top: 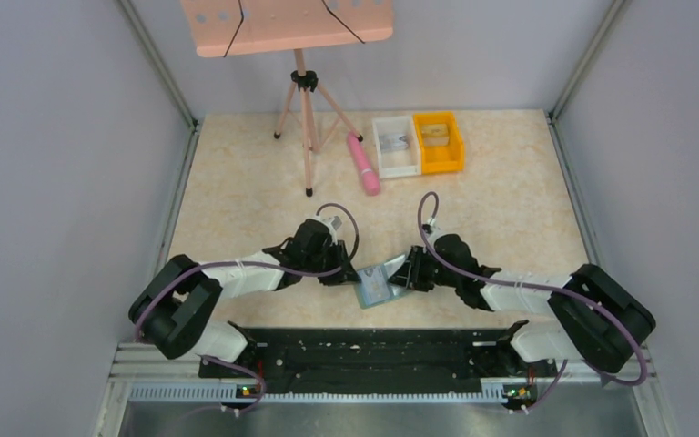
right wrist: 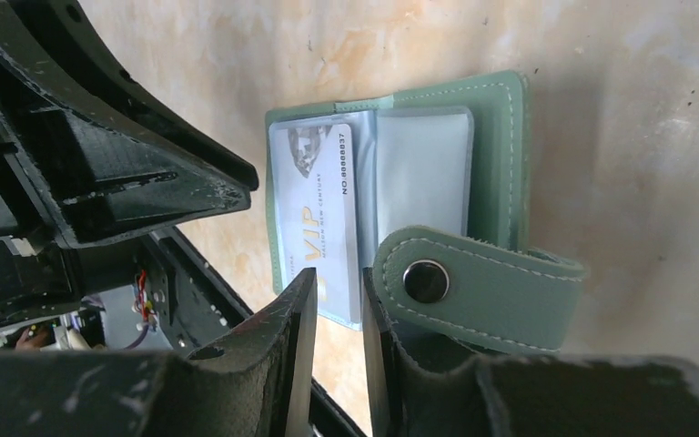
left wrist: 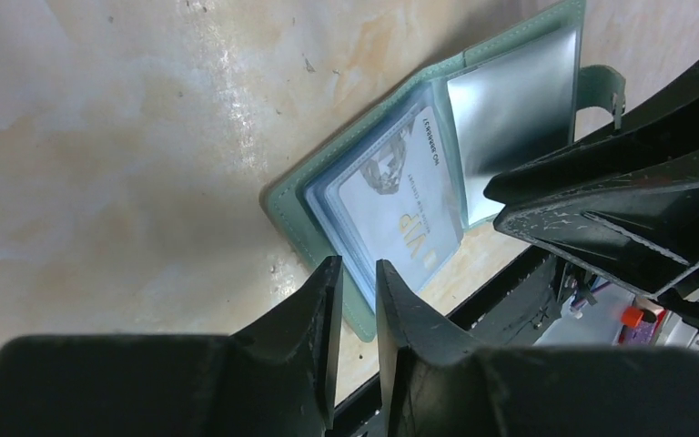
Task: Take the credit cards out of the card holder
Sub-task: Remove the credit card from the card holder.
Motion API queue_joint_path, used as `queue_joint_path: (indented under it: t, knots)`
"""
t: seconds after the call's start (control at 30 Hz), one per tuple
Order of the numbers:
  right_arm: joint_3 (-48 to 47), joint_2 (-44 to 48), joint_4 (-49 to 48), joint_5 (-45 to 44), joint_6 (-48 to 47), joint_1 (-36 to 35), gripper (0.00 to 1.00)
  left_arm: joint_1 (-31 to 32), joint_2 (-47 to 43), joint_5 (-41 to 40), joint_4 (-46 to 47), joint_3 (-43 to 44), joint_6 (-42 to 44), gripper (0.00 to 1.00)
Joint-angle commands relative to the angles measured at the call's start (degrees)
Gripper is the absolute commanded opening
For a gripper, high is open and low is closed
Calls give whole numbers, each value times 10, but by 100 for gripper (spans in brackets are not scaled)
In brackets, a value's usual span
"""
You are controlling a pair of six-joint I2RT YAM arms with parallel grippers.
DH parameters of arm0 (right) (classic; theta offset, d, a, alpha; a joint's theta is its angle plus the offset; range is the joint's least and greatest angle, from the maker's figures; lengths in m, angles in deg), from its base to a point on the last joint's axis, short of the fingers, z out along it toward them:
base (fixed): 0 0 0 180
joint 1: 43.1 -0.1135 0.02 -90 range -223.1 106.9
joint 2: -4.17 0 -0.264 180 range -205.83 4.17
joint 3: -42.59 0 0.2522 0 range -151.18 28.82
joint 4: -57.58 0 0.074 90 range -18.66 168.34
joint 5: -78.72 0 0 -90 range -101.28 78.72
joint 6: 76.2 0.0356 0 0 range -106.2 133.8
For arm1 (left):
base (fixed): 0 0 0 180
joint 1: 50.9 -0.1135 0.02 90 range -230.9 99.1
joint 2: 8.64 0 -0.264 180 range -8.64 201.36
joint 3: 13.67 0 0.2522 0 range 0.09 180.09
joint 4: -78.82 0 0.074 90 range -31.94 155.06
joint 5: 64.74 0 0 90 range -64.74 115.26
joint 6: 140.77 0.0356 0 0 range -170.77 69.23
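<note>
Flanks the spread card holder (right wrist: 496, 164) at the tabletop's near edge, left gripper (left wrist: 353, 273) and right gripper (right wrist: 337, 282) slit-narrow, grip unclear; likely needs the VIP card (right wrist: 323, 209) pinched out.

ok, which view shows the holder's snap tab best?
Right wrist: tab lies flat, nearly whole, snap facing the camera. Left wrist shows just a strip of it at the holder's edge. Top: too small to make out.

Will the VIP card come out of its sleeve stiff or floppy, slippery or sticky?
The VIP card lies flat with straight edges, so probably stiff. Its glossy clear sleeve looks slick, so it may slide freely. It looks thin, so likely light.
</note>
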Motion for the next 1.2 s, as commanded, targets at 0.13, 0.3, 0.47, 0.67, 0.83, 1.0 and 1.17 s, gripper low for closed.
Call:
queue_joint_path:
  t: [0.13,0.3,0.47,0.67,0.83,1.0,1.17]
  knots:
    - [-37,-49,-30,18,-21,13,25,2,41,23,58,-8,1,23]
    - [-41,-78,-49,35,-24,15,25,2,51,20,55,-8,8,22]
    - [-33,-86,-82,58,-17,16,25,4,67,23,53,-4,14,20]
    - [-32,-93,-96,67,-15,17,23,6,76,14,41,-1,24,19]
    - [-30,-102,-118,81,-9,17,18,8,82,9,36,3,24,18]
    - [-29,-100,-128,87,-9,17,6,15,88,-6,18,11,30,18]
    - [-27,-100,-135,100,-7,18,0,21,92,-20,0,20,35,18]
